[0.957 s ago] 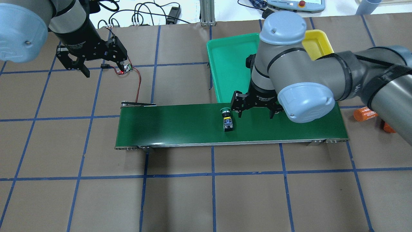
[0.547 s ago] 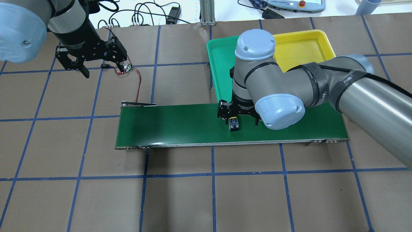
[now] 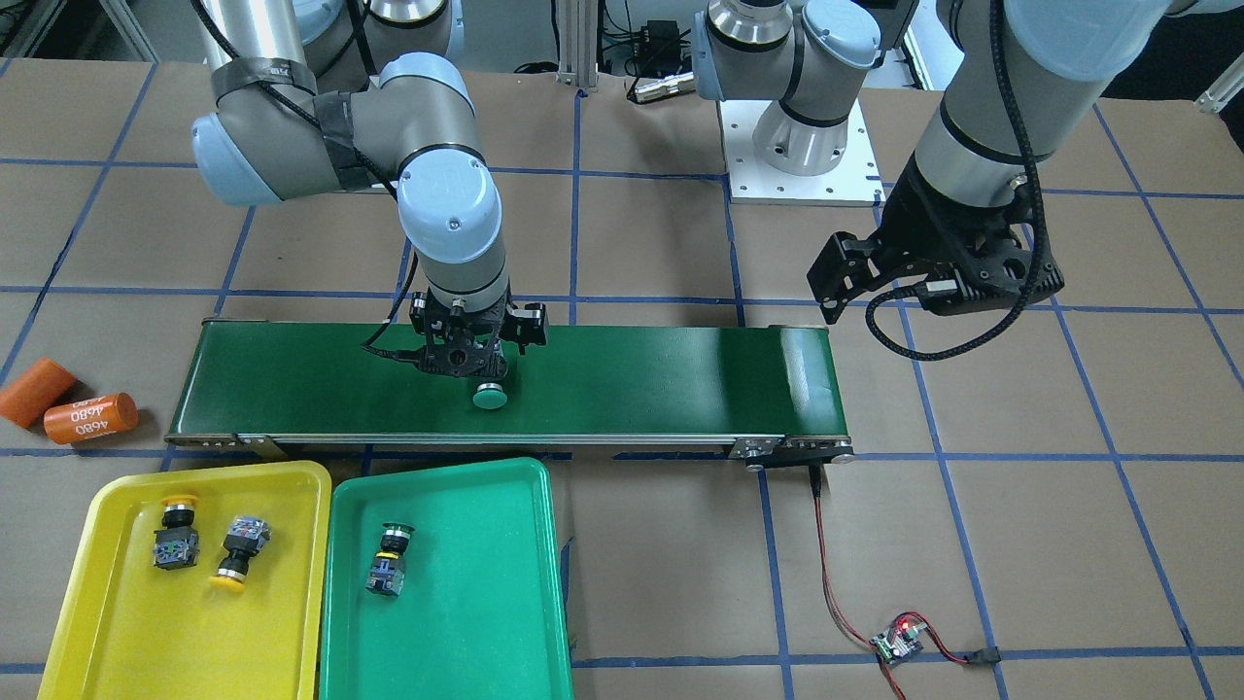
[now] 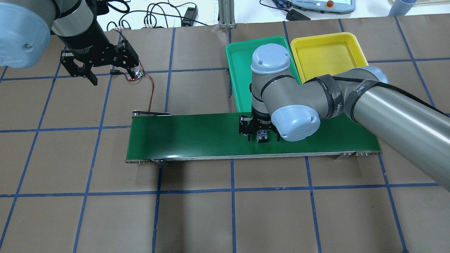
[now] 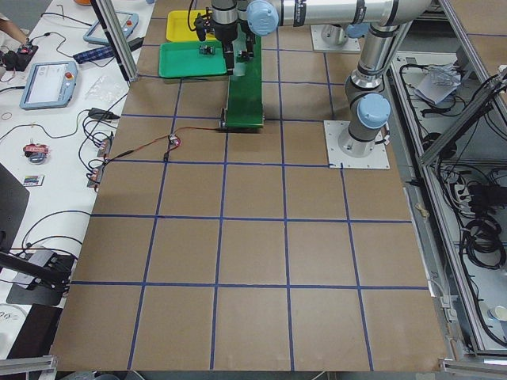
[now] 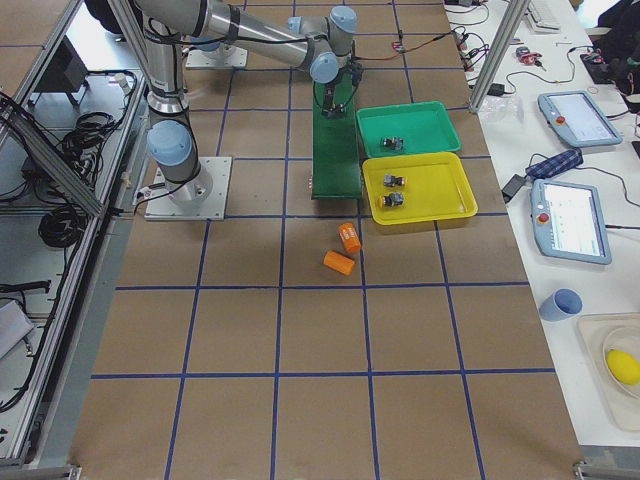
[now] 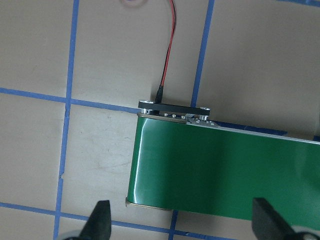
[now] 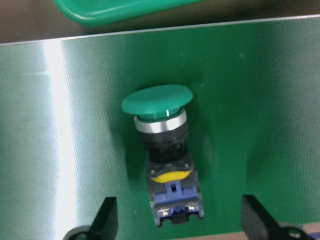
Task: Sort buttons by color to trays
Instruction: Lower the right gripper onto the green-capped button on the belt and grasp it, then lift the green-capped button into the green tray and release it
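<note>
A green-capped button (image 8: 165, 150) lies on its side on the dark-green belt (image 3: 632, 379), cap (image 3: 492, 396) toward the trays. My right gripper (image 8: 180, 220) is open, low over the belt, one finger (image 8: 107, 217) on each side of the button's black body (image 4: 262, 137). The green tray (image 3: 486, 603) holds one green button (image 3: 389, 559). In the yellow tray (image 3: 107, 622) lie two yellow buttons (image 3: 175, 535) (image 3: 238, 549). Beyond the belt's other end my left gripper (image 7: 182, 220) hangs open and empty.
Two orange cylinders (image 3: 87, 418), one marked 4680, lie on the paper beside the belt's end near the yellow tray. A small circuit board (image 3: 899, 642) with a red-black wire runs to the belt's other end. Brown paper with blue tape lines covers the table.
My right arm shifted slightly leftward and came down astride the button, which drifted a little rightward along the belt. The left arm stayed put.
</note>
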`<action>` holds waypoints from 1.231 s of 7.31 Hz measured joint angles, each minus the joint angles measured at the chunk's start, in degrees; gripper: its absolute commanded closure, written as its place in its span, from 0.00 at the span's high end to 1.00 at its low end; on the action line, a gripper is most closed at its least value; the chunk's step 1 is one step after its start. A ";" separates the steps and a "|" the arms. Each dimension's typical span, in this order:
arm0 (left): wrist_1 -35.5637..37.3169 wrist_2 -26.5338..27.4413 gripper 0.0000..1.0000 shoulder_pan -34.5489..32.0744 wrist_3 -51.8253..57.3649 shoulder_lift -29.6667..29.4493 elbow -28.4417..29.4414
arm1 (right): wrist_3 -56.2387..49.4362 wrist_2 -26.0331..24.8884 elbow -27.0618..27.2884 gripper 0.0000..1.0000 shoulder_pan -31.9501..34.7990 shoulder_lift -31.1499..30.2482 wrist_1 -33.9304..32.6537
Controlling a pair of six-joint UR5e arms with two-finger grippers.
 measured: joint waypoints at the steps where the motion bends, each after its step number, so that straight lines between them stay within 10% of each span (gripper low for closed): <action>1: 0.02 -0.02 1.00 0.00 0.00 -0.11 -0.06 | -0.02 -0.42 -0.01 0.00 -0.40 0.26 -0.09; 9: 0.06 -0.05 1.00 -0.06 0.03 0.62 -0.05 | -4.37 -6.64 -14.20 0.00 -2.04 4.32 -3.06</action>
